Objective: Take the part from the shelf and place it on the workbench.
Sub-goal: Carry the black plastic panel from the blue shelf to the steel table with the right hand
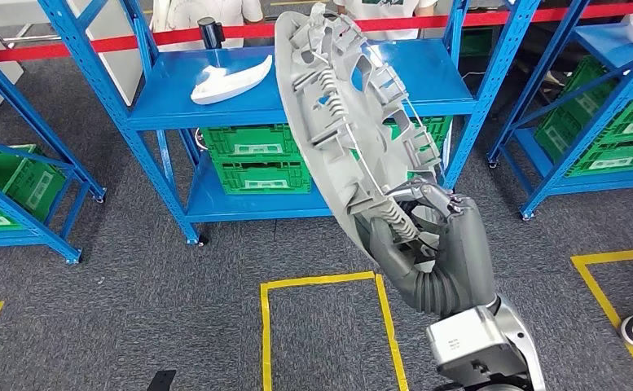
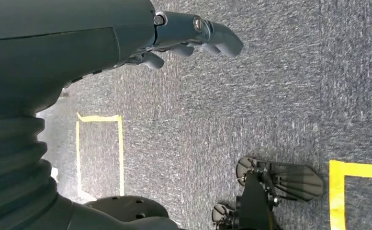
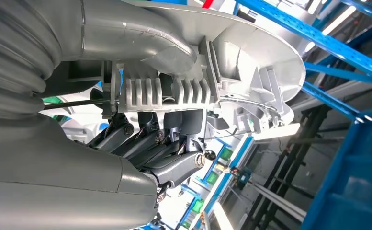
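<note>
1. Nearest, the right hand (image 1: 439,244) grips the lower end of the grey part (image 1: 353,122), fingers (image 3: 145,139) curled round its ribbed edge, thumb on the other side.
2. Lifted clear of the shelf (image 1: 296,102), the part stands tilted in front of it, ribbed back toward the head camera.
3. Low at the robot's side, the left hand (image 2: 188,36) hangs above the grey carpet (image 2: 251,96), fingers loosely bent, nothing in them.
4. Yellow tape squares (image 1: 325,326) mark the floor below.
5. Farther off, a white curved piece (image 1: 231,80) lies on the blue shelf's top level, green crates (image 1: 256,159) underneath.
6. Behind it runs a red rail (image 1: 93,45).
</note>
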{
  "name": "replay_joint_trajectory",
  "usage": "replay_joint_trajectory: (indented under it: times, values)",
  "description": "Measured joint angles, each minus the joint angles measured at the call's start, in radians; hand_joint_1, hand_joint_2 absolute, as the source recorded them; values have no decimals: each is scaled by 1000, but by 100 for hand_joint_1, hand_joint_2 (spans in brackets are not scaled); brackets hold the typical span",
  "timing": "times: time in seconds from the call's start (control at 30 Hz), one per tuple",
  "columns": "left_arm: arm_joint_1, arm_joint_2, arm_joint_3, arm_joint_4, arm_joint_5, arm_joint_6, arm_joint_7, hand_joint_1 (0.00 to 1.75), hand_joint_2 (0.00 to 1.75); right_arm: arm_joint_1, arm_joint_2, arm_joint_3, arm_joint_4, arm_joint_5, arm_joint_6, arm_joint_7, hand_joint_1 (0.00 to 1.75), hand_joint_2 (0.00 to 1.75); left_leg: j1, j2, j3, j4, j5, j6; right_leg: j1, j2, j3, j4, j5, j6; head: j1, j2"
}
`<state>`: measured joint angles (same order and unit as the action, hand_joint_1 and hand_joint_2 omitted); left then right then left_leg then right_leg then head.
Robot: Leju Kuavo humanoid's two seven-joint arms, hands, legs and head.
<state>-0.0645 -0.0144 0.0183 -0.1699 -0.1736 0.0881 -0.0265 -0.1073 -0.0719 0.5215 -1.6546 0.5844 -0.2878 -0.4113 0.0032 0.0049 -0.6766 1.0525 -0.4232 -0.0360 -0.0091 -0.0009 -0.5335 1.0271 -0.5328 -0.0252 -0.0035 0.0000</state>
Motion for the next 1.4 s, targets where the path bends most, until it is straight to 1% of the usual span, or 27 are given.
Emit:
replay_joint_trajectory:
  times: [0.1,0.13,0.17,0.2,0.27,0.33,0.4,0.47,0.5,0.57,0.63,0.67,0.7,0.77,0.83,0.87,0.9,0.97,1.03,1.1,1.13,1.17,1.2,1.23,1.3,1.37,1.4]
  values:
    - [2,-2,0,0,0,1,0,0,175,0,-1,0,2,-3,-8,-6,175,175,4,-2,-43,153,-144,-15,-2,-2,-44,-1,39,-11,-6,0]
    - [2,-2,0,0,0,1,0,0,175,0,-2,0,5,-5,-10,-8,175,175,5,-2,-52,214,-173,-17,-2,-2,-60,0,52,-11,-6,0]
    - [1,-2,0,0,0,1,0,0,175,0,-4,0,7,-8,-12,-10,175,175,5,-2,-48,253,-175,-18,-2,-1,-76,1,65,-9,-7,0]
    - [1,-2,0,0,0,1,0,0,175,-1,-6,0,10,-13,-14,-11,175,175,5,-2,-29,261,-157,-18,-2,-1,-91,2,77,-7,-7,0]
    - [0,-1,0,-1,0,1,0,0,175,-3,-9,0,17,-23,-16,-14,175,175,4,-3,64,167,-107,-11,-2,-2,-118,5,100,-1,-7,0]
    - [-4,0,0,-3,0,1,0,0,175,-10,-12,0,25,-36,-18,-16,175,175,-1,-5,176,12,-117,2,-1,-3,-133,5,120,8,-7,0]
    - [-8,1,0,-4,0,1,0,0,175,-23,-13,0,33,-46,-19,-18,175,175,-9,-7,216,-62,-139,15,-3,-5,-137,-1,140,20,-7,0]
    - [-10,1,0,-3,0,1,1,0,175,-36,-14,0,40,-52,-20,-18,175,175,-9,-4,201,-67,-121,31,-4,-4,-142,-5,149,33,-7,0]
    - [-11,1,0,-3,0,1,2,0,175,-42,-15,0,43,-53,-20,-17,175,175,-7,-2,192,-70,-108,40,-4,-2,-150,8,130,39,-6,0]
    - [-12,2,0,-4,0,1,2,0,175,-51,-17,0,48,-55,-21,-16,175,175,-3,3,167,-73,-81,54,-5,2,-178,91,38,48,-3,0]
    - [-12,2,0,-4,0,1,3,0,175,-56,-18,0,52,-55,-22,-13,175,175,-3,4,134,-68,-57,57,-6,2,-207,227,-49,56,-1,0]
    - [-12,2,0,-4,0,1,4,0,175,-56,-18,0,54,-55,-23,-10,175,175,-3,4,117,-64,-46,56,-7,2,-211,277,-57,59,0,0]
    - [-12,2,0,-4,-1,1,6,0,175,-56,-19,1,55,-55,-24,-7,175,175,-2,5,98,-58,-36,54,-8,2,-199,297,-43,61,0,0]
    - [-13,1,0,-4,-3,1,12,0,175,-55,-19,2,55,-53,-27,0,175,175,1,5,64,-42,-21,46,-12,1,-123,228,8,64,0,0]
    - [-13,1,0,-4,-3,3,14,0,175,-56,-19,7,55,-51,-31,4,175,175,0,4,37,-23,-12,35,-12,2,-21,86,1,59,2,0]
    - [-13,1,0,-4,-3,3,15,0,175,-56,-19,9,56,-50,-33,6,175,175,-1,4,28,-16,-6,29,-10,3,10,36,-15,53,3,0]
    - [-13,1,0,-3,-3,4,15,0,175,-56,-19,10,56,-49,-35,7,175,175,-3,3,22,-13,2,22,-8,5,23,9,-28,44,4,0]
    - [-13,2,0,-2,-4,4,15,0,175,-55,-18,14,56,-49,-37,9,175,175,-1,2,14,-14,13,8,-7,3,12,2,-20,23,4,0]
    - [-12,3,0,-1,-5,4,17,0,175,-57,-17,16,56,-49,-39,10,175,175,2,-1,-3,21,-32,-5,-10,0,-6,0,0,5,0,0]
    - [-12,2,0,-1,-4,4,18,0,175,-59,-16,17,56,-48,-40,10,175,175,4,-2,-30,126,-127,-14,-10,-2,-29,0,20,-5,-5,0]
    - [-12,2,0,-1,-4,4,18,0,175,-59,-15,17,57,-48,-41,10,175,175,5,-2,-42,190,-164,-16,-8,-2,-41,1,29,-7,-6,0]
    - [-12,2,0,-1,-4,4,17,0,175,-59,-15,18,58,-47,-41,10,175,175,5,-2,-45,238,-179,-17,-7,-2,-54,3,39,-7,-6,0]
    - [-12,2,0,-1,-3,4,17,0,175,-59,-15,18,59,-47,-41,10,175,175,5,-3,-34,257,-172,-16,-5,-2,-67,4,48,-6,-6,0]
    - [-12,2,0,-1,-2,4,16,0,175,-59,-15,19,59,-47,-41,10,175,175,5,-3,-8,241,-149,-13,-4,-2,-79,6,57,-5,-6,0]
    - [-12,3,0,-1,-2,4,13,0,175,-59,-15,22,60,-47,-42,11,175,175,0,-4,89,114,-109,3,-1,-2,-98,7,73,-1,-6,0]
    - [-14,5,0,-1,0,5,11,0,175,-61,-15,26,61,-47,-44,11,175,175,-7,-6,174,-19,-116,17,0,-3,-108,6,90,8,-6,0]
    - [-14,5,0,-1,1,6,10,0,175,-62,-15,28,61,-47,-44,11,175,175,-11,-7,190,-52,-125,22,-2,-4,-111,4,98,14,-6,0]
